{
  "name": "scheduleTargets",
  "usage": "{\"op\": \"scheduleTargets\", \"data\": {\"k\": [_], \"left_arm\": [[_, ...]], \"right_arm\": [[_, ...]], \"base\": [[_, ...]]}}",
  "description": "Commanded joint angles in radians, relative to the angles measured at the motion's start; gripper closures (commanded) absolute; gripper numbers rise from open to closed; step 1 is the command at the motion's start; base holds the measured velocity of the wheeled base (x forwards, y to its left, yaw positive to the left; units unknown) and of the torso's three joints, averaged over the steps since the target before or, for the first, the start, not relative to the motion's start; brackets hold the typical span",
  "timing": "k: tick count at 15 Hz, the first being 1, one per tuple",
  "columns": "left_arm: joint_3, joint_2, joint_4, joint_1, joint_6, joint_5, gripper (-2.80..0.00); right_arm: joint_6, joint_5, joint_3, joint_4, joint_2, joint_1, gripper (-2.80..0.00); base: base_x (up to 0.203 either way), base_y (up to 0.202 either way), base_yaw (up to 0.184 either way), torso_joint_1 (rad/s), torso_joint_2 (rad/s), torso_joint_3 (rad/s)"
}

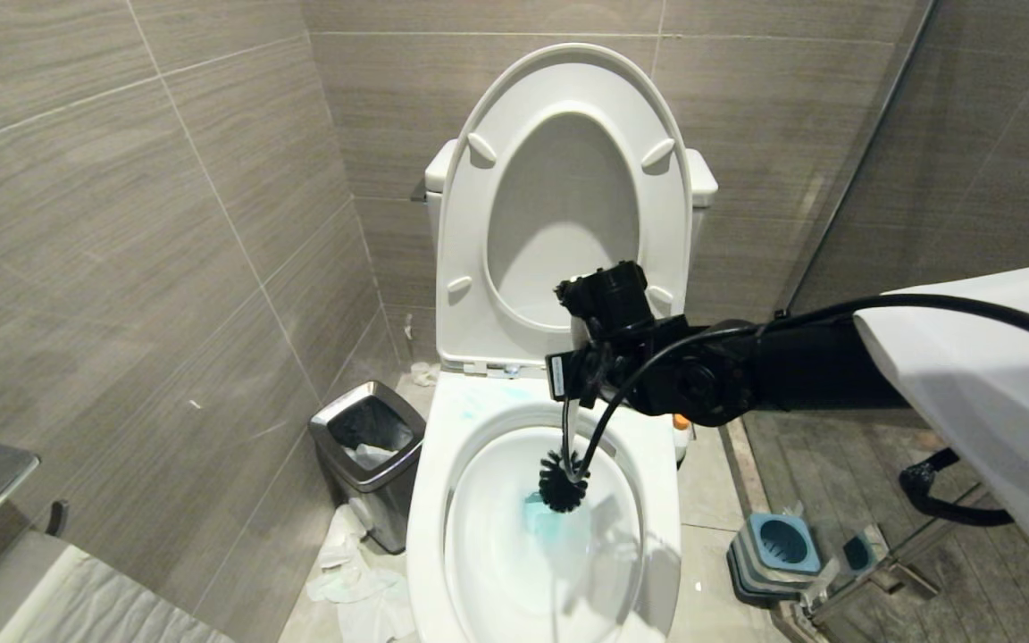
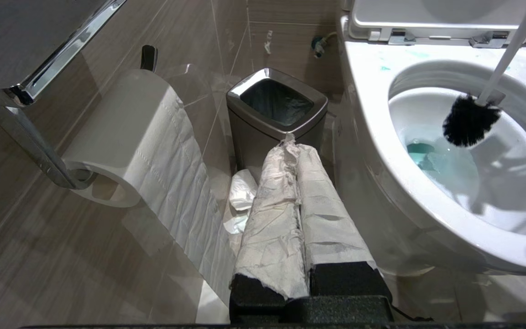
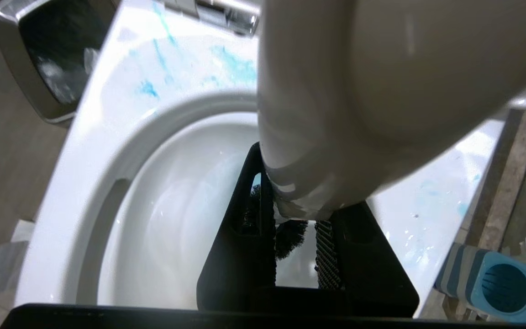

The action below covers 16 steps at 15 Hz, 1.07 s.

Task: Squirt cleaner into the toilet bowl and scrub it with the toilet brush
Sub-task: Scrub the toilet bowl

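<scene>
Closest in the right wrist view, the right tool point(image 3: 297, 214) is clamped on the rounded white end of the toilet brush point(image 3: 336, 114), its dark ribbed pads pressing the handle from both sides. Straight beyond the fingertips, part of the black bristle head shows, hanging inside the toilet bowl point(image 3: 107, 137). Blue smears of cleaner point(image 3: 240, 68) mark the broad rim past the tool. Off to one side of the tool, on the floor, stands the blue-and-grey holder point(image 3: 505, 285).

Seen from the head, the right tool point(image 1: 579, 379) sits above the bowl's back rim with the slim handle running down from it; the bristle head point(image 1: 561, 482) hangs over a turquoise pool at the bottom of the toilet bowl point(image 1: 657, 500). Behind the tool, the seat and lid point(image 1: 568, 98) stand raised against the tank.

The left tool point(image 2: 297, 205), wrapped in white paper, is closed and holds nothing, low beside the bowl. Ahead of it stands a chrome-rimmed bin point(image 2: 276, 100); a toilet roll point(image 2: 130, 123) hangs on the wall near it.
</scene>
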Motion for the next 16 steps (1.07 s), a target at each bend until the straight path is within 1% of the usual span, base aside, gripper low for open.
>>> {"op": "scheduleTargets", "data": {"k": [1,3,7,9,11,13,16], "left_arm": [[0.002,0.001,0.000,0.001,0.000,0.000,0.00],[0.002,0.001,0.000,0.001,0.000,0.000,0.00],[0.002,0.001,0.000,0.001,0.000,0.000,0.00],[0.002,0.001,0.000,0.001,0.000,0.000,0.00],[0.002,0.001,0.000,0.001,0.000,0.000,0.00],[0.002,0.001,0.000,0.001,0.000,0.000,0.00],[0.002,0.001,0.000,0.001,0.000,0.000,0.00]], "right_arm": [[0.001,-0.002,0.000,-0.001,0.047,0.008,0.00],[-0.004,-0.004,-0.005,-0.005,0.090,0.014,0.00],[-0.063,-0.008,-0.083,-0.083,0.218,0.015,0.00],[-0.068,-0.013,-0.128,-0.087,0.282,0.015,0.00],[-0.066,-0.016,-0.145,-0.090,0.327,0.015,0.00],[-0.060,-0.017,-0.150,-0.093,0.299,0.023,0.00],[-0.058,-0.019,-0.146,-0.069,0.141,0.044,0.00]], "base": [[0.000,0.000,0.000,0.000,0.00,0.000],[0.000,0.000,0.000,0.000,0.00,0.000],[0.000,0.000,0.000,0.000,0.00,0.000],[0.000,0.000,0.000,0.000,0.00,0.000],[0.000,0.000,0.000,0.000,0.00,0.000],[0.000,0.000,0.000,0.000,0.00,0.000],[0.000,0.000,0.000,0.000,0.00,0.000]]}}
